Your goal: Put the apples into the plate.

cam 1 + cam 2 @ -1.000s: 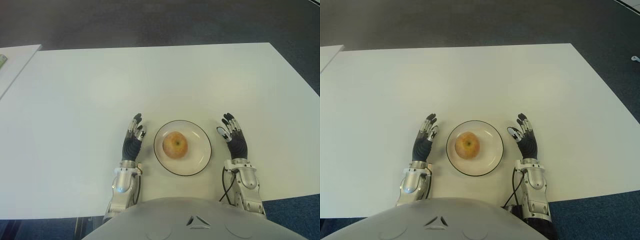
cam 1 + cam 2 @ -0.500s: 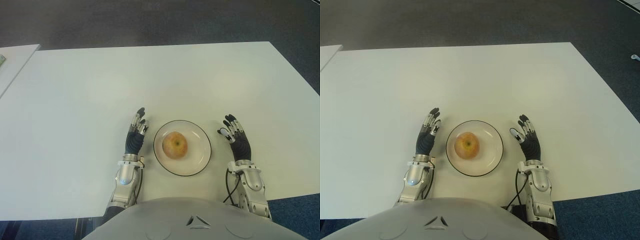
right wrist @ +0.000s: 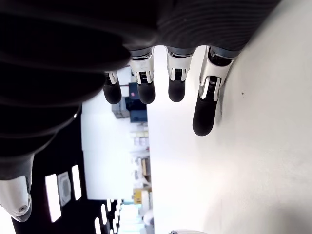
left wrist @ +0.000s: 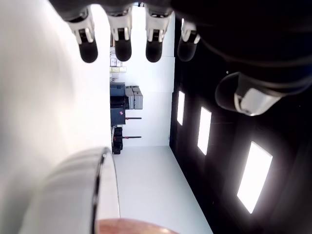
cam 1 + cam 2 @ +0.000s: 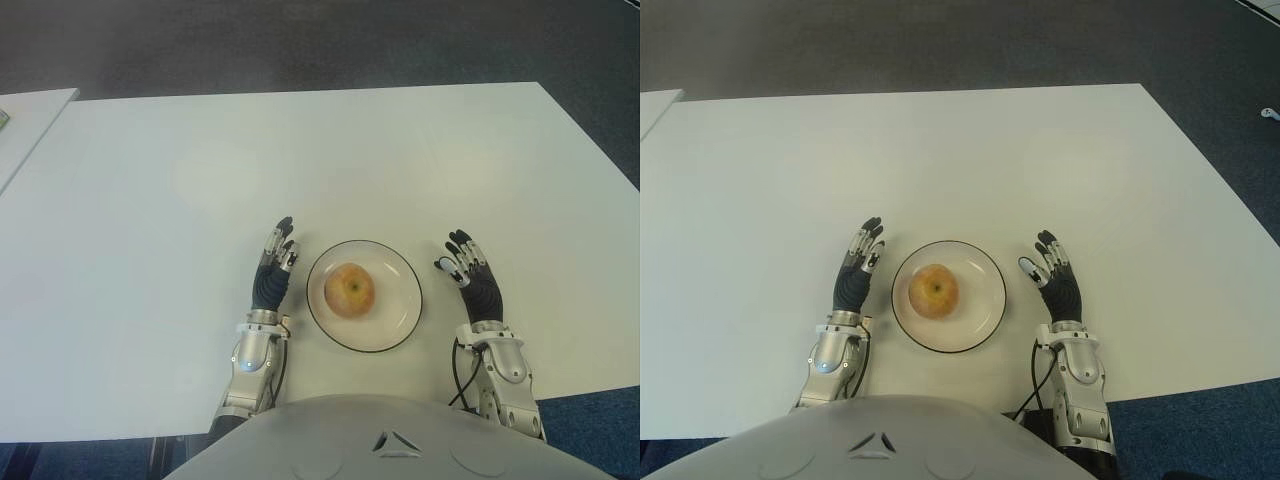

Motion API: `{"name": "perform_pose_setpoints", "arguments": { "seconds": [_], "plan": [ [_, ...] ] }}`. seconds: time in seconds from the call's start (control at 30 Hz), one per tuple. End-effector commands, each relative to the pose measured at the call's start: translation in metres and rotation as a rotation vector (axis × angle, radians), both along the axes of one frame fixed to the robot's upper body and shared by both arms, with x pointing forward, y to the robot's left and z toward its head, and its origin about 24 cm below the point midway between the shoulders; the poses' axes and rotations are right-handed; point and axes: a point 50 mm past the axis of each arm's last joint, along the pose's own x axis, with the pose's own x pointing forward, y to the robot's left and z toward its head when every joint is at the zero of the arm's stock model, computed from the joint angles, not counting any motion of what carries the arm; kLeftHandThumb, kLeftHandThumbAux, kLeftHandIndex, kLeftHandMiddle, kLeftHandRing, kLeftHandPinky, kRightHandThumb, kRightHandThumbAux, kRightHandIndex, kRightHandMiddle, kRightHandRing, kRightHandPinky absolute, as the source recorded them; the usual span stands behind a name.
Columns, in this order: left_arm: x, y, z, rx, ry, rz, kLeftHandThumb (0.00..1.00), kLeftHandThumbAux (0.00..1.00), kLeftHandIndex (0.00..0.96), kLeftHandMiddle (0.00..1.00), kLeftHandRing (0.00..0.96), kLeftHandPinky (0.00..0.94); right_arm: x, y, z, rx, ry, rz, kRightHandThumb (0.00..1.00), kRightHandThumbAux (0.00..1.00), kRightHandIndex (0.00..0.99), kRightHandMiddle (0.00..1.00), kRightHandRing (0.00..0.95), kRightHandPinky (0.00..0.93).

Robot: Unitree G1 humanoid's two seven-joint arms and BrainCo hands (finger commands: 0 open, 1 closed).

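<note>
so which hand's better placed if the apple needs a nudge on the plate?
Left, marginally: the left hand shows nearer the plate rim than the right hand. Both open; apple already on plate.

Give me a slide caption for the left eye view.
Apple sits in the plate on the white table, with open left hand and right hand flanking it.

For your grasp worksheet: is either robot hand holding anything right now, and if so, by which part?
Nothing is held. The left hand and right hand flank the plate with open, empty fingers; the apple sits ungrasped on it.
</note>
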Motion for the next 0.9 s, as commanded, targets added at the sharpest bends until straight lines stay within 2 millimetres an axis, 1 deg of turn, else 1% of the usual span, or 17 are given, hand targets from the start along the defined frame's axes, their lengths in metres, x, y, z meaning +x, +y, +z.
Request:
{"name": "perform_pose_setpoints", "arguments": {
  "seconds": [0.03, 0.13, 0.27, 0.57, 0.9],
  "plan": [
    [-0.0162, -0.0026, -0.0158, -0.017, 0.137, -0.013, 0.0, 0.394, 0.06, 0.042, 0.018, 0.006, -0.009, 0.0025, -0.012, 0.016, 0.093, -0.012, 0.093, 0.565, 0.0, 0.032, 0.012, 0.007],
    [-0.0166, -0.0012, -0.0147, -0.016, 0.144, -0.019, 0.0, 0.403, 0.061, 0.043, 0.019, 0.002, -0.0098, 0.0034, -0.0124, 0.008, 0.099, -0.017, 0.092, 0.566, 0.0, 0.029, 0.01, 0.012],
    [-0.0173, 0.0019, -0.0138, -0.012, 0.155, -0.02, 0.0, 0.412, 0.06, 0.047, 0.018, 0.0, -0.0103, 0.0038, -0.0138, 0.003, 0.094, -0.023, 0.098, 0.544, 0.0, 0.059, 0.032, 0.03],
    [-0.017, 0.0054, -0.0138, -0.002, 0.164, -0.014, 0.0, 0.416, 0.056, 0.053, 0.021, 0.0, -0.0101, 0.006, -0.0155, 0.012, 0.072, -0.027, 0.107, 0.529, 0.0, 0.096, 0.06, 0.034],
    [-0.0182, 0.0067, -0.0138, 0.031, 0.156, -0.014, 0.0, 0.43, 0.03, 0.022, 0.0, 0.0, -0.0107, 0.0075, -0.0177, 0.02, 0.055, -0.031, 0.096, 0.533, 0.001, 0.091, 0.062, 0.043]
  ]
}}
